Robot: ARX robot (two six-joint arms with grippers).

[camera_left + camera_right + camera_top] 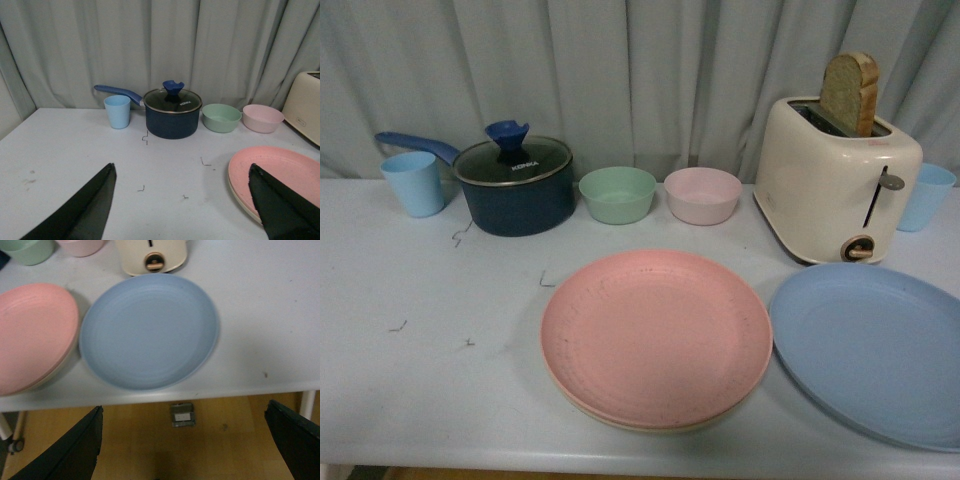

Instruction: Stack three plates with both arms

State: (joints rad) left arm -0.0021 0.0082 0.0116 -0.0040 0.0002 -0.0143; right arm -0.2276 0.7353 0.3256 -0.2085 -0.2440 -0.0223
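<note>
The pink plate lies on top of the beige plate, of which only a thin rim shows, near the table's front middle. The light blue plate lies flat just to their right, in front of the toaster. Neither arm appears in the front view. In the left wrist view my left gripper is open above bare table, left of the pink plate. In the right wrist view my right gripper is open, held off the table's front edge below the blue plate, with floor between its fingers.
Along the back stand a blue cup, a lidded dark saucepan, a green bowl, a pink bowl, a cream toaster holding bread, and another blue cup. A curtain hangs behind.
</note>
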